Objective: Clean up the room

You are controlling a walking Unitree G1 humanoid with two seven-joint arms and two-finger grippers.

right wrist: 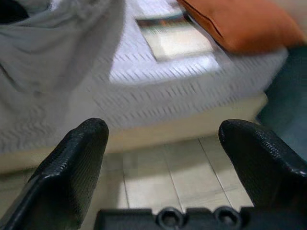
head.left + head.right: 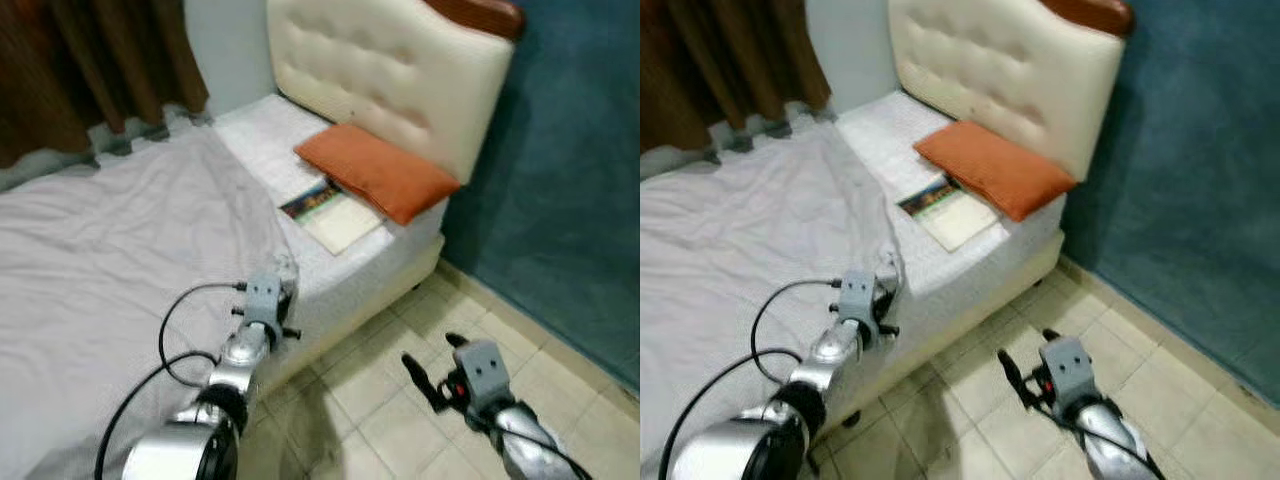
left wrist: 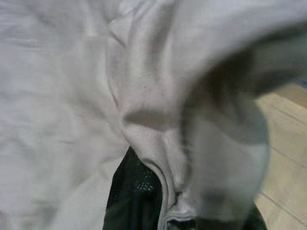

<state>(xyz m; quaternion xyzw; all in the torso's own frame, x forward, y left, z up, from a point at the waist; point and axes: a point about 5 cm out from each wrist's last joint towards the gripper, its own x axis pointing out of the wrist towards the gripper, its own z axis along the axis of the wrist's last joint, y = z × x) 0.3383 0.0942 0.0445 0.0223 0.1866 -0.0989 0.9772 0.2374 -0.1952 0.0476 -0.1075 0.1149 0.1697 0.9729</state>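
- While I hold the rig at the long side edge of the bed [image 2: 330, 275], the left end effector [image 2: 283, 283] is clenched on the corner of the grey sheet [image 2: 110, 260]; the left wrist view shows cloth bunched between its black fingers [image 3: 127, 191].
- The sheet covers most of the mattress from about 9 to 12 o'clock, rumpled, with the head end of the white mattress bare.
- On that bare strip, at about 1 o'clock, an orange pillow [image 2: 378, 172] leans near the cream headboard [image 2: 385, 70], and a book [image 2: 333, 213] lies just beside it, one corner tucked under the pillow.
- The right end effector [image 2: 432, 368] is released, fingers [image 1: 76, 163] spread wide, hanging over the tiled floor [image 2: 400, 400] at about 5 o'clock, grasping nothing.
- My guess is the step in hand is drawing the sheet up toward the headboard.
- Risks as I judge them:
  - the grip is only on a fold of the hem, so a hard tug could slip the cloth free;
  - dragging the sheet toward 1 o'clock could sweep the book off the mattress edge or bury it;
  - the left arm's loose black cable [image 2: 175, 340] could snag the fabric.
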